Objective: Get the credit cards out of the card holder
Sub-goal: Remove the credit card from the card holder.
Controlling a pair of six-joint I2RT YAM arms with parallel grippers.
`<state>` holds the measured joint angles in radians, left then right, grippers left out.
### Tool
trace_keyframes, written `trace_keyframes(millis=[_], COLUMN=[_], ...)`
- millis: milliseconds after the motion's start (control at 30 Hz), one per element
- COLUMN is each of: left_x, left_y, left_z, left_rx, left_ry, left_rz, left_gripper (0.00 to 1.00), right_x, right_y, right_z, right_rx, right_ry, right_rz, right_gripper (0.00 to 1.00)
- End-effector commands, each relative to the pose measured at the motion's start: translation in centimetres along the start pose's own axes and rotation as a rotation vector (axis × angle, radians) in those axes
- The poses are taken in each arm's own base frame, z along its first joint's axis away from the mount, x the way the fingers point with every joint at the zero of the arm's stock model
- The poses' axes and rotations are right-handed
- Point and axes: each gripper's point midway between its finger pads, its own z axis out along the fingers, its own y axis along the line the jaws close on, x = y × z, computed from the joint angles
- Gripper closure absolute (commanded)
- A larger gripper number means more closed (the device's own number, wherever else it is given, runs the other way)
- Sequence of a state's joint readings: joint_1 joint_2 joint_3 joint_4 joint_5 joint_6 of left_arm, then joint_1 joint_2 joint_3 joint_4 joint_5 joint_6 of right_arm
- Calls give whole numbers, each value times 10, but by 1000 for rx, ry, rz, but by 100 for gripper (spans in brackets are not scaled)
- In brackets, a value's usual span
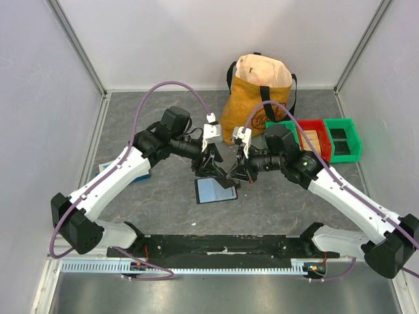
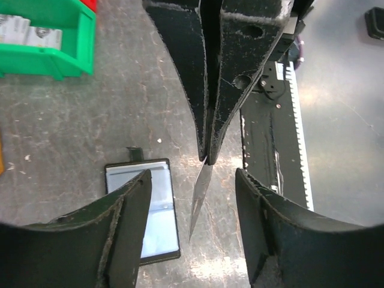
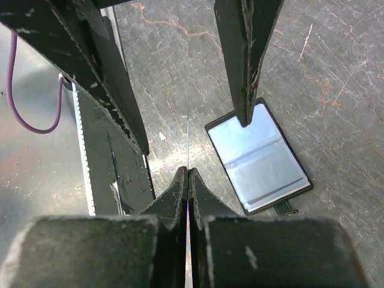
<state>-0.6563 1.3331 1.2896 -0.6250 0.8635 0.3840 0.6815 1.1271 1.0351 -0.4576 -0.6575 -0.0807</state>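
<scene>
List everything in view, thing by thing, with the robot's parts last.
card holder: one, black, lying open at the table's centre.
credit card: one, dark, edge-on, held above the table beside the holder.
bag: one, brown with black handles, far middle.
red bin: one, red, right of the bag.
green bins: two, green, either side of the red bin.
flat box: one, blue and white, left, partly under the left arm.
left gripper: one, black, open around the credit card.
right gripper: one, black, shut on the credit card.
</scene>
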Motion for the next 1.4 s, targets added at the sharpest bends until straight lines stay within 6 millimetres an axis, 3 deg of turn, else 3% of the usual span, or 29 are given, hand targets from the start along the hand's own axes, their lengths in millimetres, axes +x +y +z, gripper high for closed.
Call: trace_keyframes(millis=[0, 233, 500, 567, 633, 700, 800, 900, 967, 1067, 1133, 1200, 1367], left_x=[-8, 2, 12, 12, 10, 9, 8, 7, 1, -10, -22, -28, -36], left_y=[-16, -16, -15, -13, -14, -14, -6, 12, 25, 46, 51, 52, 47], left_z=[0, 5, 5, 6, 6, 5, 5, 0, -7, -23, -35, -48, -66], left_rx=[113, 131, 120, 116, 121, 123, 67, -66, -182, -386, -487, -557, -597], left_ry=[-36, -12, 22, 25, 21, 18, 18, 15, -22, -137, -259, -368, -626], left_rz=[43, 15, -5, -8, -4, -9, -15, -35, -56, -122, -190, -244, -406], left_gripper=[39, 61, 66, 76, 97, 98, 98, 98, 98, 98, 98, 98, 98], right_x=[-16, -16, -15, -14, -13, -12, -15, -29, -40, -61, -62, -61, -64], right_y=[7, 8, 8, 8, 8, 5, -7, -14, -21, -31, -34, -36, -28], right_z=[0, 1, 2, 2, 3, 3, 4, -5, -15, -33, -39, -44, -49], right_rx=[-20, -25, -29, -30, -29, -13, 59, 143, 207, 306, 328, 340, 250], right_ry=[-23, -19, -16, -14, -14, -15, -55, -170, -272, -457, -539, -615, -793], right_rz=[-58, -63, -64, -64, -66, -60, -41, -12, 24, 105, 159, 231, 339], right_gripper=[100, 100, 100, 100, 100, 98, 79, 47, 33, 19, 7, 2, 2])
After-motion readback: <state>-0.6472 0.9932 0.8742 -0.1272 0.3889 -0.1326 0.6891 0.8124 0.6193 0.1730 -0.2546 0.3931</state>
